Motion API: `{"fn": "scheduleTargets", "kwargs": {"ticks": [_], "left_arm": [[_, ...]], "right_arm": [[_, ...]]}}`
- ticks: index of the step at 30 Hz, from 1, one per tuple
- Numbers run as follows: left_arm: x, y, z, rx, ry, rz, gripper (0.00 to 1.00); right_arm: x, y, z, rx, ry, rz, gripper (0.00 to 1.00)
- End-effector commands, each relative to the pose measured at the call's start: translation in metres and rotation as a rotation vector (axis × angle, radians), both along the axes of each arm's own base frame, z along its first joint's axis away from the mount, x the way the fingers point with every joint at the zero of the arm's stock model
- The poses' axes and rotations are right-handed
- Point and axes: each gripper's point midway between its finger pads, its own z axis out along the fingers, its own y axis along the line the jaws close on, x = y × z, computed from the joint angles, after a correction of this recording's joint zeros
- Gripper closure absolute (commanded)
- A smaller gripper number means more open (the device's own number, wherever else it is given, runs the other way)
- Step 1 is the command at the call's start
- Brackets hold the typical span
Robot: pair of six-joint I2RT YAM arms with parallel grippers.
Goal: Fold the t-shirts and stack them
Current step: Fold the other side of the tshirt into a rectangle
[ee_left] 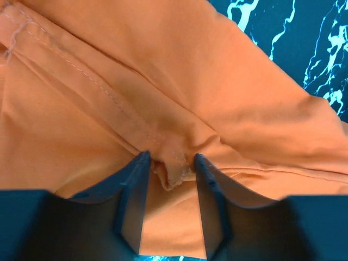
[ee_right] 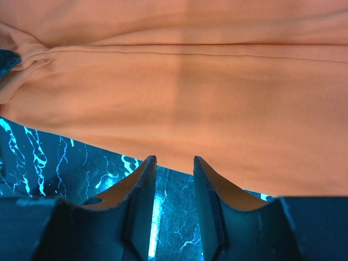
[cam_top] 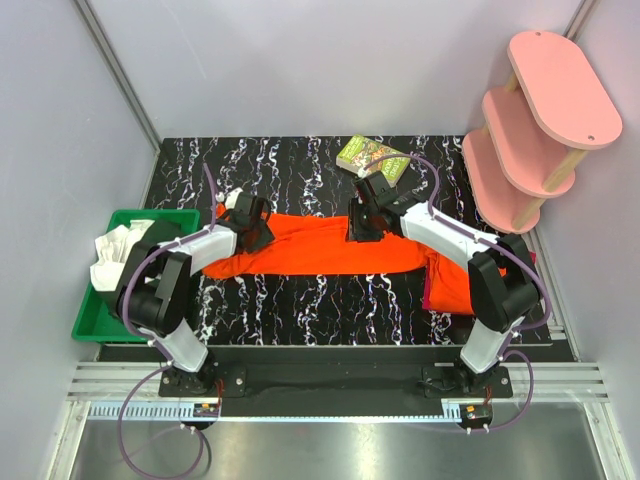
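Orange cloth t-shirt (cam_top: 320, 248): lies in a long band across the middle of the black white-veined table (cam_top: 300, 170), from 9 to 3 o'clock
Left gripper (cam_top: 255, 225): at the shirt's 9 o'clock end; jaws apart, astride a puckered hem seam that does not fill the gap
Right gripper (cam_top: 362, 225): hovering above the shirt; jaws apart, tips above the hem, bare table between them
Magenta-red shirt (cam_top: 430, 297): only a sliver shows at 4 o'clock, under orange cloth and the right arm
Green plastic bin (cam_top: 85, 315): at 9 o'clock, holding white cloth (cam_top: 115, 255)
Green paperback book (cam_top: 372, 157): at 12 o'clock
Pink tiered shelf (cam_top: 540, 110): at 2 o'clock
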Motion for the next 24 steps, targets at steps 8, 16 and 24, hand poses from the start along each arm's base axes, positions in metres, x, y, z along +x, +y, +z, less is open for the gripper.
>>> {"fn": "scheduleTargets", "kwargs": {"ticks": [8, 16, 24], "left_arm": [[0.034, 0.01, 0.054, 0.075, -0.15, 0.019, 0.73], [0.057, 0.016, 0.053, 0.139, -0.138, 0.007, 0.73], [0.085, 0.02, 0.05, 0.185, -0.116, -0.017, 0.66]], "right_arm": [[0.004, -0.002, 0.007, 0.01, -0.042, -0.019, 0.6], [0.0, -0.006, 0.005, 0.003, -0.037, -0.025, 0.6], [-0.004, -0.008, 0.002, -0.001, -0.029, -0.028, 0.6]]}}
